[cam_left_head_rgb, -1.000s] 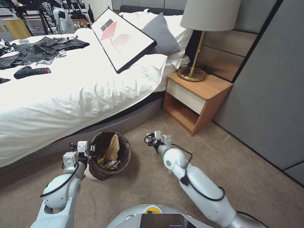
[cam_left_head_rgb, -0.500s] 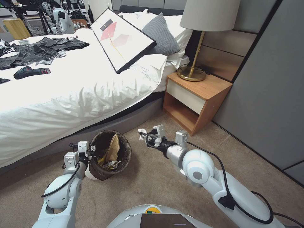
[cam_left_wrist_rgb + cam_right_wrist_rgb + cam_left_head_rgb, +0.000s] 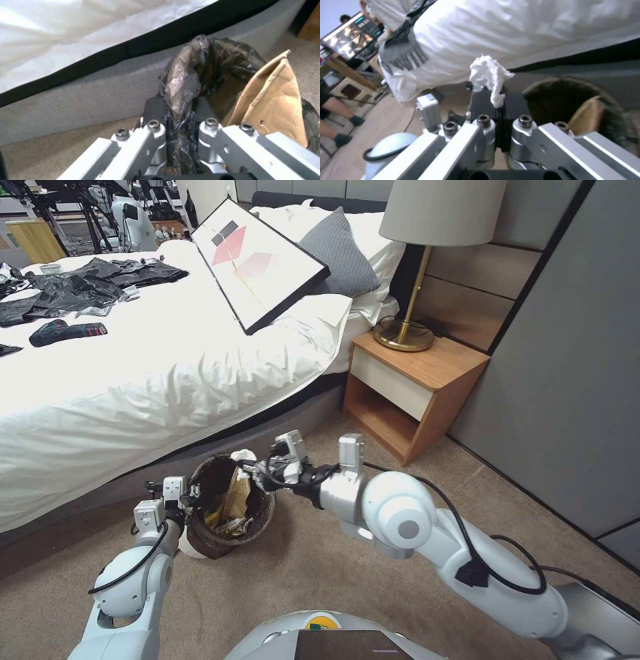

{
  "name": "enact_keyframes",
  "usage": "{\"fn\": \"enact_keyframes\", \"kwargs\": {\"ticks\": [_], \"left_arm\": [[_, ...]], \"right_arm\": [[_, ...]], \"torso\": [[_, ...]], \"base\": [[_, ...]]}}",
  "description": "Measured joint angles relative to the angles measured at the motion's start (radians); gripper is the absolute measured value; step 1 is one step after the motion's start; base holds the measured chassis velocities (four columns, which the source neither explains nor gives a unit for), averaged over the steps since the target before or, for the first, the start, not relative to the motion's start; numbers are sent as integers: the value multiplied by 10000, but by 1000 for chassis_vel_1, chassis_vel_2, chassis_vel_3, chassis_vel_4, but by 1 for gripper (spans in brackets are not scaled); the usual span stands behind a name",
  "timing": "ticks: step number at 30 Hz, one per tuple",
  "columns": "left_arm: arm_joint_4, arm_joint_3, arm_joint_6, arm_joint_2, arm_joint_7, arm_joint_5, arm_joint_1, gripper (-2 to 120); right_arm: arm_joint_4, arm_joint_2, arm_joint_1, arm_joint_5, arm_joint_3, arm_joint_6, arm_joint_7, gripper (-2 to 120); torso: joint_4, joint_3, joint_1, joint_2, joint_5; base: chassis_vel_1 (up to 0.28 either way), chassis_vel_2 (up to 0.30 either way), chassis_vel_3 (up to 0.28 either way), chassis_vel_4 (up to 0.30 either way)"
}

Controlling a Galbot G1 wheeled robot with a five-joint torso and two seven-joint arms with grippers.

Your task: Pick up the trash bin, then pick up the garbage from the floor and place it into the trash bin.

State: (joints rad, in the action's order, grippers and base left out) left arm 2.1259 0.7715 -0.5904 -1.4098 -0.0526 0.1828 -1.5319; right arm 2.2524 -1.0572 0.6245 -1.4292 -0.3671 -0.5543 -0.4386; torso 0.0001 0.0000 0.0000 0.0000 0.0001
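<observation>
— My right gripper [image 3: 499,105] is pinched tight on the crumpled white tissue [image 3: 489,75], reaching across over the far rim of the trash bin [image 3: 200,540] (tissue sticking out past the fingertips).

— And your left?

— Left gripper [image 3: 180,112] is clamped on the dark liner bag [image 3: 186,72] at the bin's near-left rim, bin tilted just off the carpet [image 3: 320,573]. A tan paper piece [image 3: 273,100] stands inside among wrappers.

— Beyond that?

— The bed [image 3: 153,373] right behind the bin, the wooden nightstand [image 3: 413,387] farther right, a lamp [image 3: 427,253] on top.
</observation>
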Motion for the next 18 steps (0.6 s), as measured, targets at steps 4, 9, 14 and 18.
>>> {"fn": "enact_keyframes", "kwargs": {"ticks": [4, 9, 14, 18], "left_arm": [[-38, 55, 14, 5, -2, 16, -4, 7], [-67, 77, 25, 14, -2, 49, -2, 7], [-79, 74, 26, 26, -4, 84, 12, 7], [-79, 92, 26, 60, -5, 121, 9, 7]], "right_arm": [[-275, -505, -212, -95, -434, -25, -174, 0], [-728, -904, -250, 0, -780, -52, -265, 0], [-1677, -1309, -96, 529, -1135, -57, -210, 0], [-2215, -1439, 9, 824, -1259, -57, -158, 0]], "torso": [[0, 0, 0, 0, -1], [0, 0, 0, 0, -1], [-2, 0, 0, 0, -2], [-1, 0, 0, 0, -3]], "base": [[0, 0, 0, 0], [0, 0, 0, 0], [0, 0, 0, 0], [0, 0, 0, 0]]}}
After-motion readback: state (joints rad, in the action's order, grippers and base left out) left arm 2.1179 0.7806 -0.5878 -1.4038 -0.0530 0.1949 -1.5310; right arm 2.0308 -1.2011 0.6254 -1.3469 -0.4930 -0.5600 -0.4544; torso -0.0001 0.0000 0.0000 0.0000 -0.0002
